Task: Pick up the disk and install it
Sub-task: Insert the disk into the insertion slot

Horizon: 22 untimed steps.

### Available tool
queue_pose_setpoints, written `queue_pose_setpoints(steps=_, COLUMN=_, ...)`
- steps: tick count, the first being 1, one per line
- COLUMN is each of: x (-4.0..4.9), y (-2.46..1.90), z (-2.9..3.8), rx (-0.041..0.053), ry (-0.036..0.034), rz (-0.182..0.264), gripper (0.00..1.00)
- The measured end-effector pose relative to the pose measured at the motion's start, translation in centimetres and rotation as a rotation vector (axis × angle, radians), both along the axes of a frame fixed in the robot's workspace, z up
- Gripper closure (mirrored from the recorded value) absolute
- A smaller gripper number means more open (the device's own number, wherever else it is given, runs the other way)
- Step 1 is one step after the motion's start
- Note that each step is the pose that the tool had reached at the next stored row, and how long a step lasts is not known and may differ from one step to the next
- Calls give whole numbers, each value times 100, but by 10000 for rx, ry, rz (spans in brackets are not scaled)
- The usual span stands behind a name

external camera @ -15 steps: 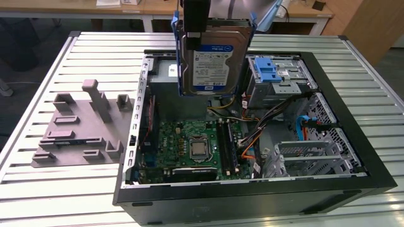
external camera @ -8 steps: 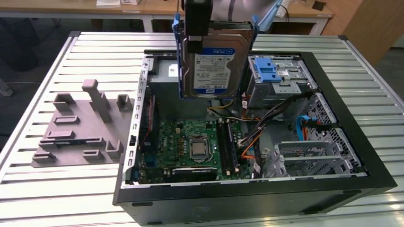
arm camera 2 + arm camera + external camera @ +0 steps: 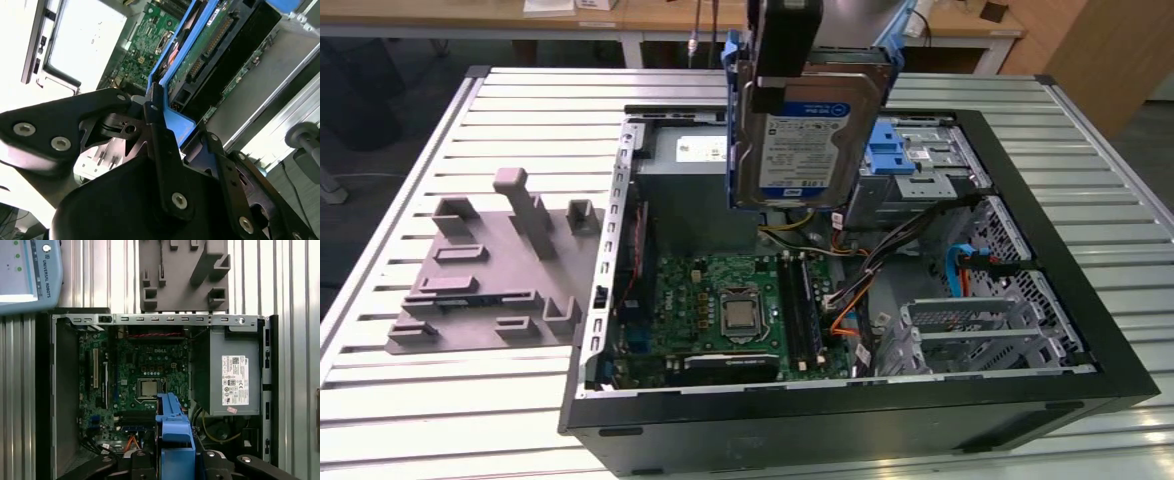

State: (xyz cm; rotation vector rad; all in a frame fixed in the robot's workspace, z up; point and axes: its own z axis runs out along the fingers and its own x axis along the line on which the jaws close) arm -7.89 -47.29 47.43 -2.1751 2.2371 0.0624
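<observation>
Disk: the disk (image 3: pixel 798 140) hangs upright in the upper centre of the exterior view, above the open computer case (image 3: pixel 854 400), with its label facing the camera.
Handling: it looks rigid, fairly heavy for its size and sensitive to shock. The smooth metal faces would probably slip, so the blue bracket (image 3: pixel 175 435) along its edges is the safer hold.
Grip: the fingers (image 3: pixel 159 145) of the gripper (image 3: pixel 781 60) pinch the bracket's upper end from both sides.
Relation: the drive body hangs below the fingertips, over the case's open interior.

In the exterior view the gripper (image 3: pixel 783 68), cut off above, hides the top of the disk (image 3: pixel 801 140).
</observation>
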Motion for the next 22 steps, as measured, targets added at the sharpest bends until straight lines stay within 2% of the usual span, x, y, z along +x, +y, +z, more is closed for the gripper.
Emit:
queue_pose_setpoints(steps=1, x=8, y=-13, z=-1, rx=-2, ry=1, rz=-1, gripper=64)
queue_pose_setpoints(steps=6, x=14, y=-151, z=-14, rx=0, ry=0, rz=-1, gripper=64)
queue_pose_setpoints(steps=7, x=14, y=-168, z=-16, rx=1, ry=-1, rz=-1, gripper=64)
queue_pose_setpoints(steps=14, x=33, y=-177, z=-16, rx=-11, ry=1, rz=-2, gripper=64)
queue_pose_setpoints(steps=19, x=43, y=-262, z=-19, rx=-20, ry=0, rz=-2, gripper=64)
queue_pose_setpoints(steps=22, x=87, y=-265, z=-19, rx=-22, ry=5, rz=-2, gripper=64)
